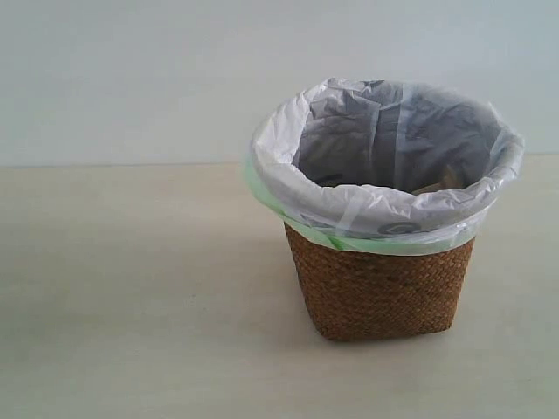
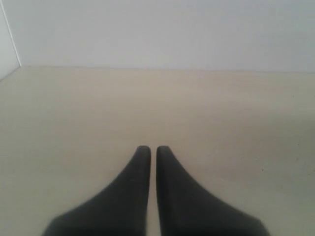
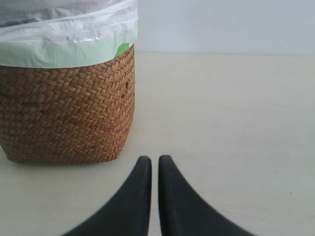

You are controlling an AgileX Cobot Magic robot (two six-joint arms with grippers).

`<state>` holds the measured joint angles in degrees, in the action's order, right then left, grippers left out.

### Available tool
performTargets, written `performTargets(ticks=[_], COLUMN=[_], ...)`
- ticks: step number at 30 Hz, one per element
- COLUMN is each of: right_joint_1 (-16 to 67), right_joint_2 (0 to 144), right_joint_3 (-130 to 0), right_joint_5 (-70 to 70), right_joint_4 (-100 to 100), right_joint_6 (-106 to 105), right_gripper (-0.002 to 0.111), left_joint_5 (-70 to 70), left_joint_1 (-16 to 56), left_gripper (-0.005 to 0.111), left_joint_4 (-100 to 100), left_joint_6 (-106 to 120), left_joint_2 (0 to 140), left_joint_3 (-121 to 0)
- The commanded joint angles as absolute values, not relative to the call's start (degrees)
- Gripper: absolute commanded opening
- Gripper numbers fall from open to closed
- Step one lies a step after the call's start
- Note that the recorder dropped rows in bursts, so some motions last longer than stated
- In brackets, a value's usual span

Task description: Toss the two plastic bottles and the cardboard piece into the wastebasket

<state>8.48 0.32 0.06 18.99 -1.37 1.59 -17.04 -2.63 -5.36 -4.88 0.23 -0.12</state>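
The wastebasket (image 1: 376, 292) stands right of centre on the table, brown wicker with a white, green-edged liner (image 1: 384, 214) folded over its rim. Low inside the liner a small beige edge (image 1: 441, 182) peeks out, perhaps the cardboard piece; too little shows to be sure. Neither plastic bottle is visible in any view. My right gripper (image 3: 155, 160) is shut and empty, well above the table, some way back from the wastebasket (image 3: 69, 113). My left gripper (image 2: 153, 150) is also shut and empty, over bare table. The exterior view shows neither gripper.
The pale beige table (image 1: 131, 288) runs back to a plain light wall (image 1: 131, 78). A vertical wall corner (image 2: 10, 39) shows in the left wrist view.
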Motion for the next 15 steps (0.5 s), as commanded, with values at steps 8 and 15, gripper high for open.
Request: performTargets(ticks=[8,15], right_joint_1=[8.55,8.55], right_joint_2=[0.0,0.0], right_joint_3=[0.0,0.0], right_joint_5=[18.45,18.45], right_joint_4=[-1.83,-1.83], right_joint_6=[1.31,1.31], right_gripper=[0.002,0.002], left_joint_5=[-16.76,-16.76], left_joint_1=[-2.81,-2.81], left_gripper=[0.004,0.004], left_joint_4=[-5.57,-5.57], left_joint_6=[-4.45,-4.45], left_joint_2=[0.0,0.0], left_joint_3=[0.0,0.0])
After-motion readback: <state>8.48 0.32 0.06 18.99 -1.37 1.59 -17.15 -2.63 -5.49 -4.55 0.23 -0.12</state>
